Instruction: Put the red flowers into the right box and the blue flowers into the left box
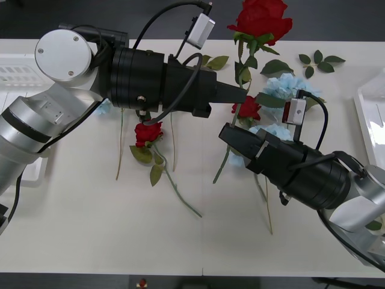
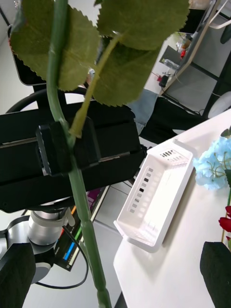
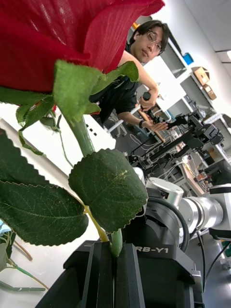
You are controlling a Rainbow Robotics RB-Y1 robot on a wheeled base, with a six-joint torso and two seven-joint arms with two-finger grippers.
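Observation:
My left gripper (image 1: 242,95) is shut on the stem of a red flower (image 1: 261,18), which it holds upright above the table's far middle. In the left wrist view the bloom (image 3: 57,38) rises above the shut fingers (image 3: 102,276). My right gripper (image 1: 227,133) is open just below, and the stem (image 2: 89,226) runs between its fingers (image 2: 17,272). Two more red flowers (image 1: 147,132) (image 1: 249,108) and the blue flowers (image 1: 283,84) lie on the table. The left box (image 1: 18,72) (image 2: 154,202) is at the far left, the right box (image 1: 370,114) at the far right.
A loose green leaf sprig (image 1: 319,60) lies at the back right of the white table (image 1: 90,229). Long stems (image 1: 180,192) trail toward the table's middle. Both black arms cross over the flower pile.

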